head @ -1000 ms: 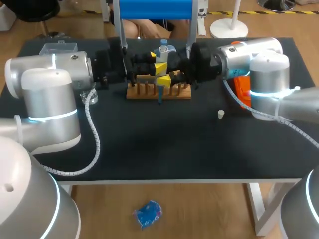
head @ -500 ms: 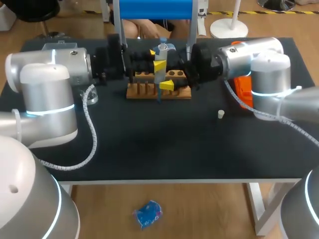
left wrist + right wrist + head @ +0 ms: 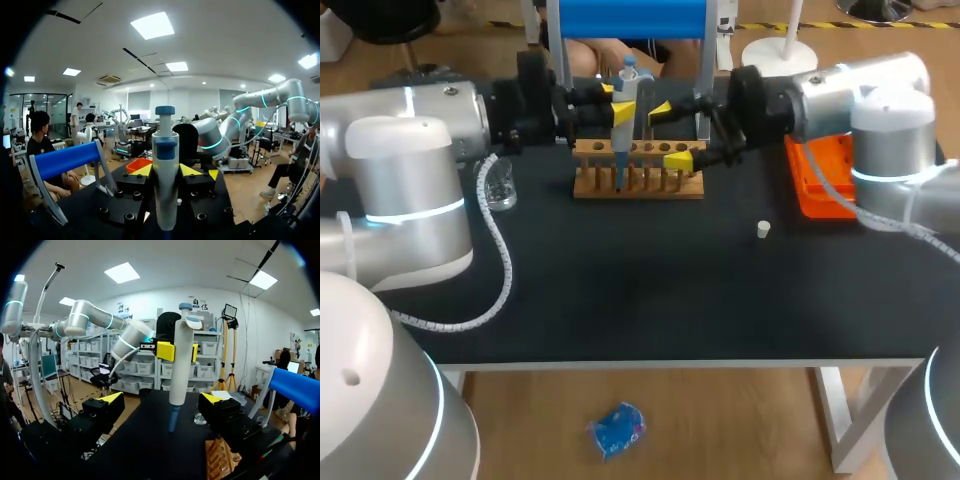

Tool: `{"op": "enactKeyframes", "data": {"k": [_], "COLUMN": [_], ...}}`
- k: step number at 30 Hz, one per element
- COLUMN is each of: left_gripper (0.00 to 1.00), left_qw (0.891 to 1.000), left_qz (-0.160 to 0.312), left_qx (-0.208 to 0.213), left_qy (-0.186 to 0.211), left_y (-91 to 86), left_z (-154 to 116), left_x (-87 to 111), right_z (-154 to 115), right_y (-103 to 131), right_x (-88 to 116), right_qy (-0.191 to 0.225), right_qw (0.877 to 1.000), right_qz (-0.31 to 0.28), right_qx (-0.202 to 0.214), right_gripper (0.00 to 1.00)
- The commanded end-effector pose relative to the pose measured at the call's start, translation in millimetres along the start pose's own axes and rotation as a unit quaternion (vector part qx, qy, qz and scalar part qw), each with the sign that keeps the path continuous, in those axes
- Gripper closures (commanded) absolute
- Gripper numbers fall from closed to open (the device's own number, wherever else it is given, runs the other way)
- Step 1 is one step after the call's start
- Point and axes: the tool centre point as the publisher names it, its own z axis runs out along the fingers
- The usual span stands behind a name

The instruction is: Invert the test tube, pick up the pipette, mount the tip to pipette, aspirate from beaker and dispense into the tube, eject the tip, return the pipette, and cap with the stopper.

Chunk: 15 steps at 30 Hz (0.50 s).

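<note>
The pipette (image 3: 626, 100) is now riding higher and further toward 10 o'clock than a second ago, when it was hanging low in front of the rack (image 3: 638, 186) with both grippers crowding it. The left gripper (image 3: 166, 170) is clamping its barrel from both sides and holding it upright over the rack's 9 o'clock half. The right gripper (image 3: 670, 134) is backing off toward 3 o'clock, its fingers (image 3: 111, 399) standing wide apart and touching nothing. In the right wrist view the pipette is hanging ahead of them, well clear. So the pipette is looking picked up and in the left arm's sole charge. Its blue nose is showing bare, so tip mounting is probably coming next.

Counting: one pipette, one rack, one orange tray lying at 3 o'clock of the rack, one beaker (image 3: 501, 186) sitting at 9 o'clock of the rack, one stopper (image 3: 763, 229) lying at 4 o'clock, two grippers. A tube is standing in the rack
</note>
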Motion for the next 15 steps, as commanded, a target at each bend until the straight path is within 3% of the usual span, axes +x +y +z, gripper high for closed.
{"op": "enactKeyframes", "data": {"k": [1, 15], "left_gripper": [1.0, 1.0], "left_qw": [1.0, 0.991], "left_qz": [-0.005, -0.036], "left_qx": [-0.004, -0.002], "left_qy": [-0.028, -0.13], "left_y": [-7.4, -11.6], "left_z": [-4.3, -15.4], "left_x": [-3.9, -64.5], "right_z": [-25.2, -99.1], "right_y": [16.8, 31.5], "right_x": [12.2, -8.4], "right_qy": [-0.048, -0.174], "right_qw": [0.998, 0.98], "right_qz": [0.003, 0.049], "right_qx": [0.038, 0.088], "right_gripper": [0.0, 0.0]}}
